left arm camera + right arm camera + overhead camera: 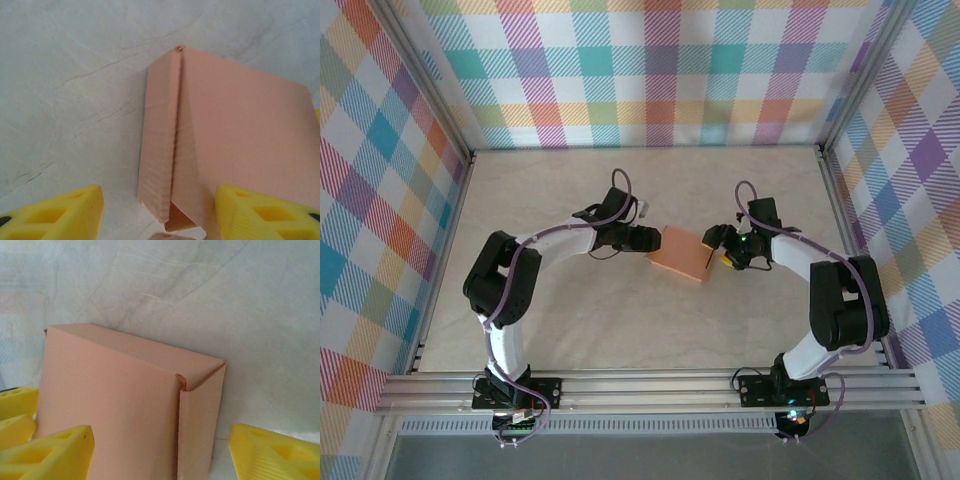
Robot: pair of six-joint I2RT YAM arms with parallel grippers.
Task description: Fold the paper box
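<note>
Top external view, near edge: aluminium rail [650, 385] carrying both arm bases. Left arm [500, 290] and right arm [840, 305] each bend inward toward the middle of the table [570, 330].

Item 1, left gripper [650, 240]: at the left end of the paper box [680, 253]. Left wrist view: left gripper [159, 192] released, yellow fingers [55, 212] spread to either side of the narrow end of the paper box [240, 135]. One finger stands clear of the cardboard; the other overlaps the top face, contact not determinable.

Item 2, right gripper [713, 245]: at the right end of the box. Right wrist view: right gripper [162, 432] released, jaws straddling a corner of the paper box [110, 395]. One finger [275, 450] stands apart from the side wall; the other crosses in front of the top face.

Item 3, paper box: salmon-orange, folded into a flat rectangular form, lying mid-table between the two grippers, set at a slant to the table edges. A side flap seam gapes slightly at one corner; the end flap facing the left gripper is not fully closed.

Far: plaid walls [650, 70] on three sides.
</note>
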